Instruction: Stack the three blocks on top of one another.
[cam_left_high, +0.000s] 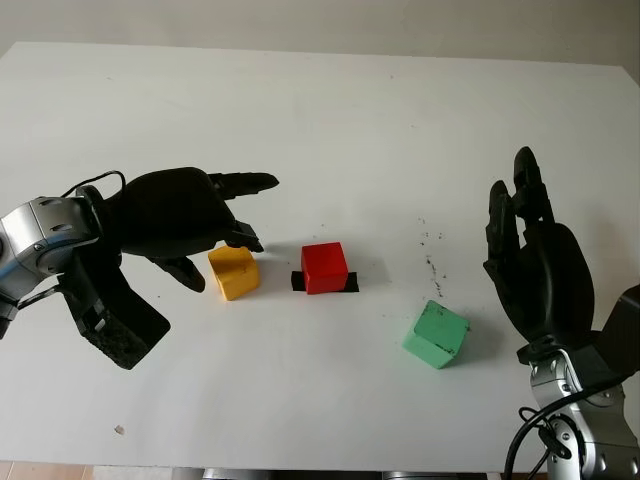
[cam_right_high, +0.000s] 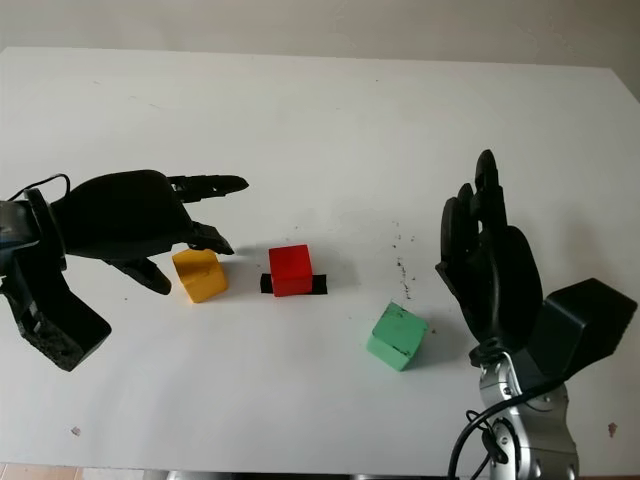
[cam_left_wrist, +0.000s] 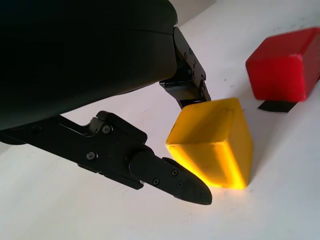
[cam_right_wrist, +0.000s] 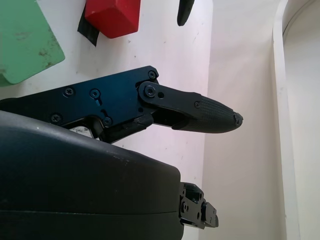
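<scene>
yellow block (cam_left_high: 234, 272) upright beside left hand (cam_left_high: 185, 215), skewed to table edge

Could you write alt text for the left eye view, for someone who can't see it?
The robot's black left hand reaches around a yellow block on a white table, not yet gripping it. A red block sits beside it, a green block nearer, the open right hand beyond.

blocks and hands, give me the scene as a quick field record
yellow block: on table, at left hand's fingers, not lifted
red block: centre, on black tape patch
green block: tilted, near right hand
left hand: open, closing around yellow block
right hand: open, raised beside green block
stack: not started
table: white
</scene>
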